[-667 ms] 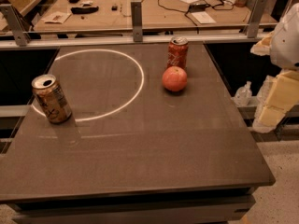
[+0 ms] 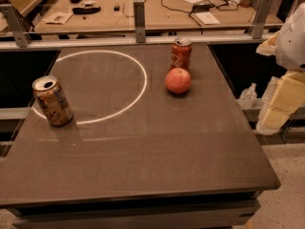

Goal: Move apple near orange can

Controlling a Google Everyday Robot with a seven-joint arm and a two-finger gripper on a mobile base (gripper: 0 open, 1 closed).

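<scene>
The reddish-orange apple (image 2: 178,80) sits on the dark table (image 2: 143,147) towards the back right, just in front of a red cola-style can (image 2: 181,54). The orange can (image 2: 52,100), golden-tan with a silver top, stands upright at the table's left edge, on the white circle line. My gripper (image 2: 282,104), cream-coloured, hangs off the table's right side below the white arm (image 2: 293,42). It is well to the right of the apple, holds nothing that I can see, and touches neither can.
A white circle (image 2: 138,87) is drawn on the table's back left part. A metal rail (image 2: 139,30) runs along the back edge, with a cluttered wooden bench behind it. A clear bottle (image 2: 248,97) stands beyond the right edge.
</scene>
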